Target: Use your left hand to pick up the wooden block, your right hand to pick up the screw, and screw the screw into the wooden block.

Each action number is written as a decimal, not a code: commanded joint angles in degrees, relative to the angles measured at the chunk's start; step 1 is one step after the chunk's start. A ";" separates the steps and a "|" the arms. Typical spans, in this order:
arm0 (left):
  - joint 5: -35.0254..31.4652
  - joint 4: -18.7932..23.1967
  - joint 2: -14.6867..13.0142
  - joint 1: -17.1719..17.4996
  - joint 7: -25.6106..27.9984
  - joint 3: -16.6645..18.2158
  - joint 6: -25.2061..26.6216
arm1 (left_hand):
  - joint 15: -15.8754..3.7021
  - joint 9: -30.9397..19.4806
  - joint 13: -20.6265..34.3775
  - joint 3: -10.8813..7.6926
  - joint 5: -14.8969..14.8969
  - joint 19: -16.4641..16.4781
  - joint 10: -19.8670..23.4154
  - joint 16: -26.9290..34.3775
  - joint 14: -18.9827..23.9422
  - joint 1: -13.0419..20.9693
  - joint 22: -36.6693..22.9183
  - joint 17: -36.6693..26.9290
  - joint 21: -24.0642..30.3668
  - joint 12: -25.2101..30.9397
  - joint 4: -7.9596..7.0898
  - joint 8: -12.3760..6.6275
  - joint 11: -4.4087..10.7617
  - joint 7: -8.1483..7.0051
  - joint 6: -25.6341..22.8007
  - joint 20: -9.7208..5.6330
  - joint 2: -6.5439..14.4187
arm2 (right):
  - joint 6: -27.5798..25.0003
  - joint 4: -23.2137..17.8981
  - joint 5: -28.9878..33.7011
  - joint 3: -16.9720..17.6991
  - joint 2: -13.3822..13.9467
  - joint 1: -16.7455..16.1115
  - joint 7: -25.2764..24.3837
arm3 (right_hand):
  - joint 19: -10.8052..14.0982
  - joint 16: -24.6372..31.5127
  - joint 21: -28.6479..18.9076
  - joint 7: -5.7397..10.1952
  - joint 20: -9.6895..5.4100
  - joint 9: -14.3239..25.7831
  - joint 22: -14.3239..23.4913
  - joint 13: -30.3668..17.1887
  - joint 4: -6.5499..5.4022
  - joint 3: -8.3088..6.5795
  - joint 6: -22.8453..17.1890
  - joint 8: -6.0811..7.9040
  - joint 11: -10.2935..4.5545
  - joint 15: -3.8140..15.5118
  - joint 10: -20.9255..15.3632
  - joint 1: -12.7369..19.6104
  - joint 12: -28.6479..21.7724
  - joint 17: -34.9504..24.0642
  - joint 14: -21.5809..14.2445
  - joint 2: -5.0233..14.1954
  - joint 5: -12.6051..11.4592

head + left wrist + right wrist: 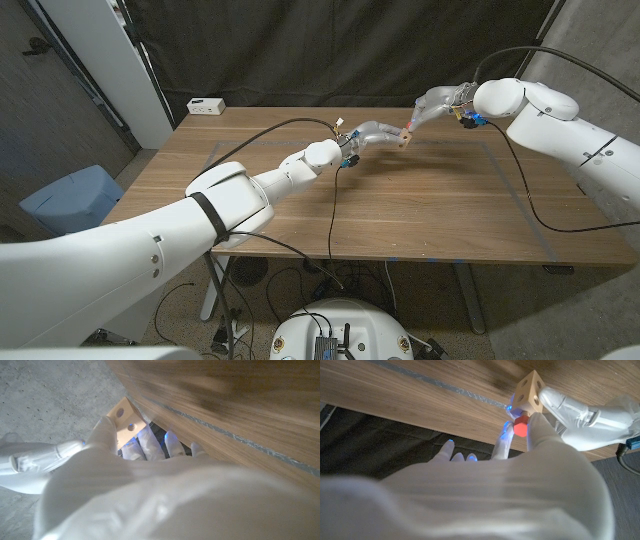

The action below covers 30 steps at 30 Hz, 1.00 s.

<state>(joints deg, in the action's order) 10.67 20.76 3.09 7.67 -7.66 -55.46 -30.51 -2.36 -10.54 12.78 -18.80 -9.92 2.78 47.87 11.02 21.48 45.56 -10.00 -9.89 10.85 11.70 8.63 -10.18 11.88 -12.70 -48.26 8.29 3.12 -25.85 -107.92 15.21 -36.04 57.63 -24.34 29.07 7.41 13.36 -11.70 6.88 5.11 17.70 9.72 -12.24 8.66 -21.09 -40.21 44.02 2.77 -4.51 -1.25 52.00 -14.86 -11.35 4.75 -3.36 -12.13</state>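
Right wrist view: right hand (530,435) pinches the red-headed screw (521,426) at the wooden block (530,392), gripped by the left hand (585,415); misalignment risks cross-threading, slipping toward the bench's (420,210) twelve o'clock edge.

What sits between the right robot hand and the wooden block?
A red-headed screw, pinched by the right robot hand and meeting the wooden block held by the left robot hand, in the right wrist view.

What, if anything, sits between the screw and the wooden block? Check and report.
Nothing visible. The right hand pinches the red-headed screw right up against a face of the wooden block, which the left hand holds above the table. No gap or other object shows between them.
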 commanded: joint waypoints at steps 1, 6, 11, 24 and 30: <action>-0.13 0.01 0.00 0.12 0.07 -0.03 -0.40 | -4.40 -0.22 0.05 -0.18 -0.38 0.22 -0.24 0.14 0.54 -0.16 -0.09 -0.13 0.30 0.18 -0.08 -0.71 0.01 -0.18 -0.92 -0.13 -0.09 | -1.91 -1.23 2.19 -0.67 0.03 -0.60 -0.95 | 1.04 0.52 -0.32 0.24 -0.20 0.61 0.24 -0.12 -0.71 0.50 -1.82 1.29 0.02 0.12 -1.40 -1.39 -0.49 -0.34 -1.20 -0.45 0.25; -0.09 0.01 -0.02 0.16 0.07 0.05 -0.51 | -4.35 -0.22 0.05 -0.19 -0.38 0.21 -0.23 0.14 0.54 -0.16 -0.09 -0.13 0.30 0.19 -0.07 -0.71 0.03 -0.18 -0.92 -0.10 -0.09 | -2.48 -1.50 2.81 -0.68 -0.18 -0.79 -1.50 | 1.22 0.78 -0.22 -0.03 -0.27 1.11 0.26 -0.08 -1.29 1.33 -2.68 2.17 -0.04 0.25 -2.91 -3.07 -0.75 -0.45 -2.16 -0.94 0.50; -0.14 0.02 -0.05 0.23 0.14 0.05 -0.67 | -4.36 -0.23 0.07 -0.22 -0.39 0.20 -0.21 0.12 0.51 -0.13 -0.09 -0.12 0.29 0.21 -0.06 -0.73 -0.12 -0.18 -0.97 -0.07 -0.07 | -3.06 -1.35 3.53 -1.29 -0.50 -0.32 -0.78 | 1.53 0.91 -0.18 -0.09 -0.30 1.61 0.28 -0.04 -1.74 2.09 -3.97 3.22 -0.08 0.53 -3.75 -4.61 -0.73 -0.53 -2.80 -1.39 0.63; -0.14 0.02 -0.05 0.22 -0.05 0.11 -0.73 | -4.32 -0.22 0.07 -0.23 -0.40 0.23 -0.16 0.12 0.51 -0.16 -0.09 -0.12 0.30 0.24 -0.07 -0.70 -0.01 -0.19 -0.88 -0.09 -0.05 | -4.90 -2.40 5.60 -2.09 -0.37 0.19 0.69 | 0.81 0.50 0.36 -2.11 0.08 2.83 0.37 0.02 -4.05 6.59 -4.90 4.88 0.75 -0.13 -5.11 -13.31 -0.03 -0.78 -2.90 -5.16 0.67; -0.11 0.02 -0.02 0.21 -0.20 0.11 -0.79 | -4.29 -0.23 0.07 -0.28 -0.43 0.26 -0.22 0.12 0.52 -0.13 -0.09 -0.12 0.31 0.22 -0.07 -0.71 0.01 -0.19 -0.91 -0.01 0.02 | -5.46 -2.92 5.65 -1.80 -0.25 0.03 0.91 | -0.45 0.14 0.70 -3.83 0.26 3.40 0.41 -0.03 -5.24 8.25 -2.62 4.55 1.78 -0.52 -4.52 -17.23 0.79 -0.92 -2.41 -5.38 0.31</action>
<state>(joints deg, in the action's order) 10.55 20.79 3.04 7.90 -7.62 -55.41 -31.25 -2.36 -10.50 12.79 -18.73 -9.98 2.78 47.87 11.02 21.48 45.59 -10.00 -9.89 10.85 11.70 8.70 -10.18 11.88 -12.70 -48.26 8.29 3.09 -29.83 -110.02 19.90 -37.79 57.28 -24.43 29.03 7.54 13.75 -11.22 3.54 5.35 20.76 10.02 -12.25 3.60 -13.34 -43.76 48.55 3.80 -4.32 -5.94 35.91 -14.58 -12.14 2.15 -8.81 -11.35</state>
